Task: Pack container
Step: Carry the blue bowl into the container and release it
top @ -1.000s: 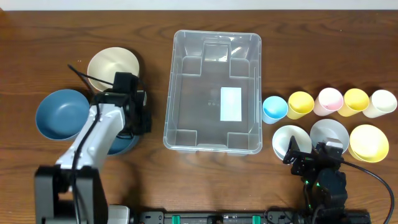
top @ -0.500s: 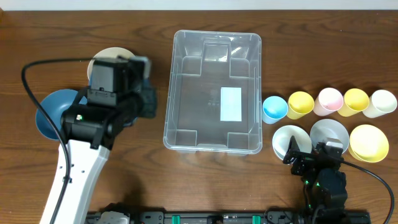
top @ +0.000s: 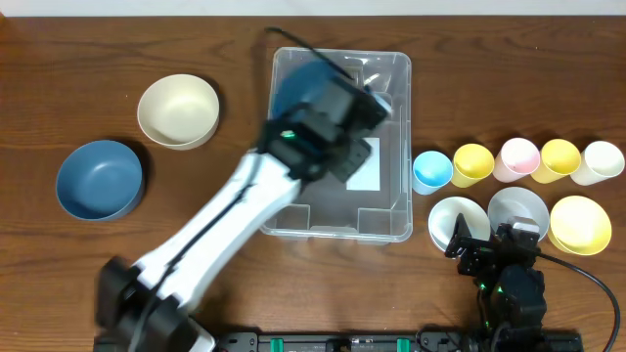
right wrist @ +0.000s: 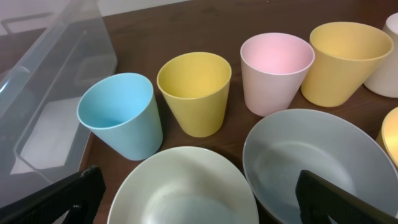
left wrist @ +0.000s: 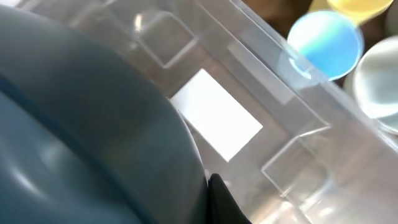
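Left jaws clamped on the rim of the dark blue bowl [top: 296, 86], holding it over the far-left part of the clear container [top: 403, 147], above the floor as far as I can tell. Right jaws spread wide, empty, parked near the pale bowl [right wrist: 186, 186] and grey bowl [right wrist: 311, 155]. My worry: the bowl looks tilted in a rim-only grip, so releasing from here could drop it on edge against the wall, or it could slip early. I'd lower and level it first
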{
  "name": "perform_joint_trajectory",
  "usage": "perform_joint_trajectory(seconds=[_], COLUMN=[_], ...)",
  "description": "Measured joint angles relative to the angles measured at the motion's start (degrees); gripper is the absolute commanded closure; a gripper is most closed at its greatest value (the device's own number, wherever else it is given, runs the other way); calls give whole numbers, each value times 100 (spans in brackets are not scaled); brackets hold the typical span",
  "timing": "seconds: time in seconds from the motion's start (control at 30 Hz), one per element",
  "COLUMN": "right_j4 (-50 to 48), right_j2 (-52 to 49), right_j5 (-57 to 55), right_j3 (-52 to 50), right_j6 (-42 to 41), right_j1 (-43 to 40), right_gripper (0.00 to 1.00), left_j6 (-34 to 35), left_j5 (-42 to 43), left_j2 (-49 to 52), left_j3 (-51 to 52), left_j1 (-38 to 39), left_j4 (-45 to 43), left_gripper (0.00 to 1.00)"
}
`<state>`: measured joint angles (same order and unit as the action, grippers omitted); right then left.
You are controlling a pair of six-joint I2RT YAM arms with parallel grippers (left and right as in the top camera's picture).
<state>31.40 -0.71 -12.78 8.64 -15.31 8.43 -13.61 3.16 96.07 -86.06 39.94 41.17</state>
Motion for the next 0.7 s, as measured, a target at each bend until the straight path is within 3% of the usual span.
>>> perform_joint_trajectory(seconds=[0.3, 0.57, 0.6, 0.7], right_j4=[0, 0, 0, 0], right_j2=[0, 0, 0, 0], right_j5=[0, -4, -2, -2], right_j3=[0, 0, 2, 0], right_j6=[0, 0, 0, 0], right_j1=[0, 0, 0, 0], right_gripper=[1, 1, 1, 1], left_j6=[-686, -789, -791, -820], left_j5=[-260, -330, -339, -363], left_j2=[1340, 1705, 1727, 1751], left_j3=[-4, -11, -11, -11], left_j1=[-31, -210, -234, -264], left_j4=[-1113, -1722, -1722, -1729], left_gripper=[94, 94, 78, 52])
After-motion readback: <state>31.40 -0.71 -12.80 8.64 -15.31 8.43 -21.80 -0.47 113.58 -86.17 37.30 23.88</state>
